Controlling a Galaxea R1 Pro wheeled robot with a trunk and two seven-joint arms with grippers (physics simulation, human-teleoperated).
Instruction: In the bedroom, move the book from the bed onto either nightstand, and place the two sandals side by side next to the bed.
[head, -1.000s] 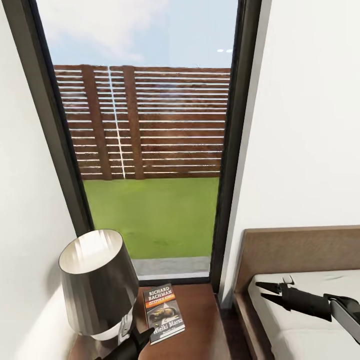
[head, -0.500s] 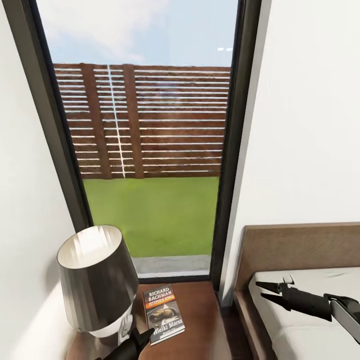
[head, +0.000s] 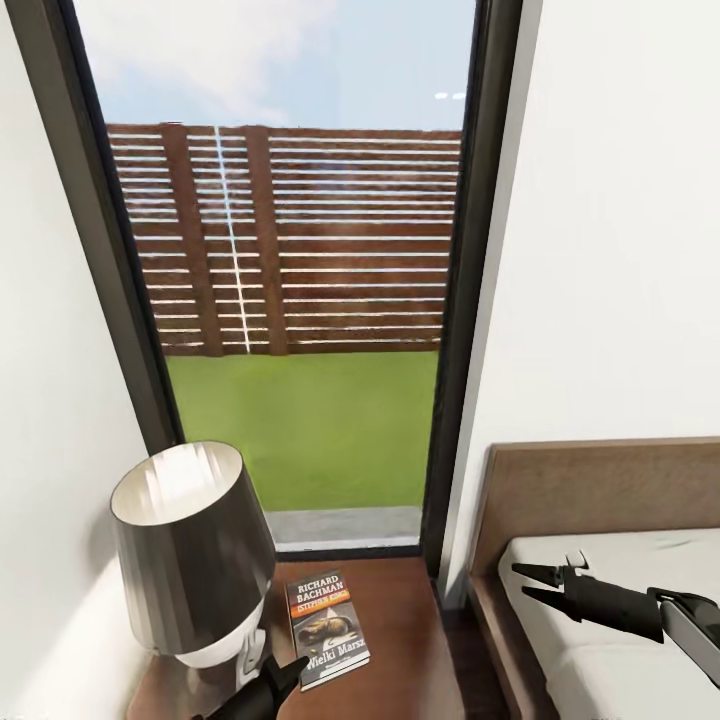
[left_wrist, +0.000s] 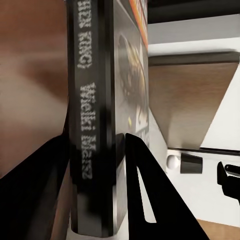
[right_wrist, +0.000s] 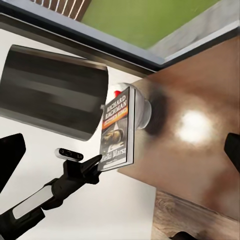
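Observation:
The book (head: 327, 627), dark-covered with white "Richard Bachman" lettering, is over the brown nightstand (head: 400, 640) beside the lamp. My left gripper (head: 290, 672) is shut on the book's near lower corner. In the left wrist view its two fingers press either side of the book's spine (left_wrist: 95, 125). The right wrist view shows the book (right_wrist: 117, 130) with the left gripper (right_wrist: 95, 167) at its bottom edge, above the nightstand (right_wrist: 200, 150). My right gripper (head: 520, 581) hangs open and empty over the bed's white mattress (head: 620, 555). The two sandals are out of view.
A lamp with a dark shade (head: 190, 550) takes up the nightstand's left part, close to the book. A tall black-framed window (head: 300, 300) stands behind, with white walls on both sides. The bed's brown headboard (head: 590, 490) rises at the right.
The camera has moved: lamp, headboard and the nightstand's back edge sit slightly higher in the picture. The book and both grippers keep their places in the picture.

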